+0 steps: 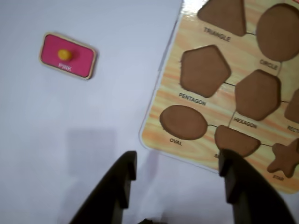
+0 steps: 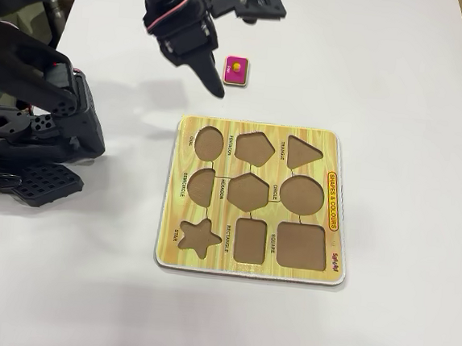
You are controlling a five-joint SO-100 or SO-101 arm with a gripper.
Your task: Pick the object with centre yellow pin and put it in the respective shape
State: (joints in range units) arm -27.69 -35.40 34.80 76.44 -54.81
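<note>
In the fixed view you've got the puzzle board (image 2: pixel 248 273) flat on the white table (image 2: pixel 400 91), every cutout empty. The RECTANGLE cutout (image 2: pixel 251 240) sits in the bottom row, btwn the star cutout (image 2: pixel 199 237) and the wider SQUARE cutout (image 2: pixel 301 245). The pink piece (image 2: pixel 236 70) (yellow knob on top) lies on the table above the board, apart from it. Your gripper (image 2: pixel 216 88) hangs just left of the piece w/ dark fingers pointing down; can't tell how wide they're set.
</note>
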